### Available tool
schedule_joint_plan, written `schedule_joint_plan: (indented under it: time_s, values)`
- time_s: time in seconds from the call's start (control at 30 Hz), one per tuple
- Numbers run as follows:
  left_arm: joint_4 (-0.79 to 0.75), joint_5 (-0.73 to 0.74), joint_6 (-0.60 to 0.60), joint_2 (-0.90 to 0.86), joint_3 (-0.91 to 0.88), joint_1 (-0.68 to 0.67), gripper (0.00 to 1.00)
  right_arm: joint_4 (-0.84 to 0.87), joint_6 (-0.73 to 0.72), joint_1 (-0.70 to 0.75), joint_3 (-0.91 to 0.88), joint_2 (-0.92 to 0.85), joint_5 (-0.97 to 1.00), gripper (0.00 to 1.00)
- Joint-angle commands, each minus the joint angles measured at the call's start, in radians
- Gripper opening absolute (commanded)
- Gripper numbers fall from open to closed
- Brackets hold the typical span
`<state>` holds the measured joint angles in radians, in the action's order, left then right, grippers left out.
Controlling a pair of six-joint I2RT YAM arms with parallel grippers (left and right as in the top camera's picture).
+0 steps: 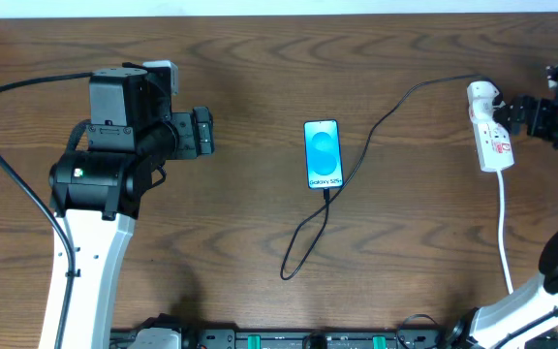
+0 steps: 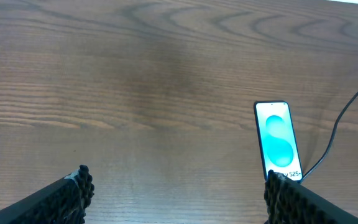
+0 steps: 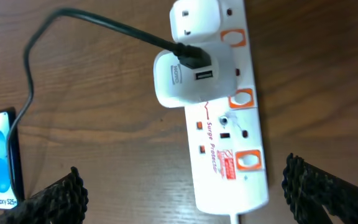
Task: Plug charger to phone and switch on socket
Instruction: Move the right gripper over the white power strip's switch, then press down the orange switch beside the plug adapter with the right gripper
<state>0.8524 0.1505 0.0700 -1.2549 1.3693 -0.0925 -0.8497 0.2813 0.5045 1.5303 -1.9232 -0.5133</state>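
The phone (image 1: 323, 153) lies flat mid-table, its blue-and-white screen lit. It also shows in the left wrist view (image 2: 278, 142) and the right wrist view (image 3: 2, 158). The black charger cable (image 1: 376, 131) runs from the phone's near end, loops toward the front, then goes to a white adapter (image 3: 191, 78) plugged into the socket (image 1: 490, 131). The socket strip (image 3: 229, 143) has orange switches. My right gripper (image 3: 185, 193) is open, straddling the strip's middle from above. My left gripper (image 2: 179, 193) is open and empty over bare table, left of the phone.
The socket's white cord (image 1: 505, 223) runs toward the front edge at the right. The left arm's thick black cable (image 1: 8, 155) arcs over the table's left side. The table's back edge is close behind the socket.
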Motion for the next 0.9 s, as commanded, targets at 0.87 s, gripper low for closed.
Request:
schedule_joint_plan:
  time_s: [0.87]
  values:
    - [0.000,-0.013,-0.018,-0.001,0.010,0.005,0.90,0.214,-0.107,-0.036,-0.010,-0.143,-0.101,0.99]
